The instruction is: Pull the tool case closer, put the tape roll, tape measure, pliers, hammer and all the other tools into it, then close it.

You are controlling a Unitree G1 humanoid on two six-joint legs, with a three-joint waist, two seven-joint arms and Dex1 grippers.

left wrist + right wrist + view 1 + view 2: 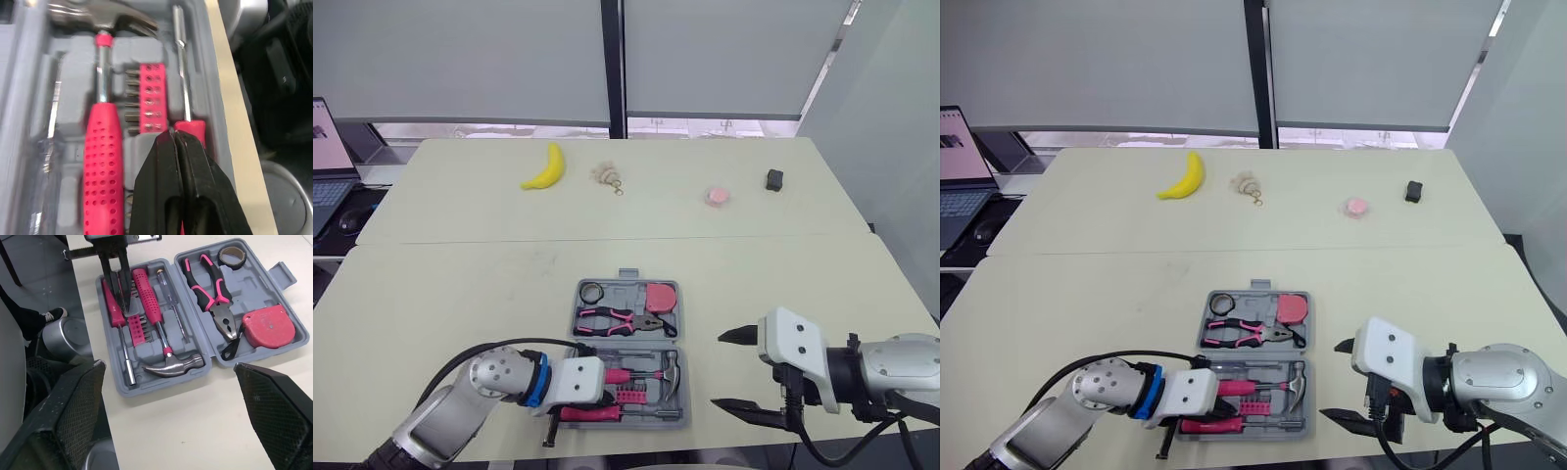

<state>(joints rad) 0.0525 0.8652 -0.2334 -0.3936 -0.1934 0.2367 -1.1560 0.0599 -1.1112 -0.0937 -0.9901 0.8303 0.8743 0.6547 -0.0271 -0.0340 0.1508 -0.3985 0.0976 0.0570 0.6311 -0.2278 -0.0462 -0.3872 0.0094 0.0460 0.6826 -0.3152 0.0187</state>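
The grey tool case (622, 294) lies open near the table's front edge. Its far half holds the tape roll (592, 292), pink-handled pliers (622, 320) and pink tape measure (659, 296). In the near half lie the hammer (646, 374), a bit holder (150, 98), a pink-handled screwdriver (117, 328) and a thin clear screwdriver (172, 308). My left gripper (173, 133) is shut with nothing between its fingers, hovering over the pink screwdriver's handle in the near half. Right of the case, my right gripper (736, 372) stands wide open and apart from it.
At the table's far side lie a banana (545, 168), a beige keychain (607, 176), a small pink round item (718, 197) and a small black object (774, 179). A laptop (325, 166) and mouse (350, 221) sit on a desk at the left.
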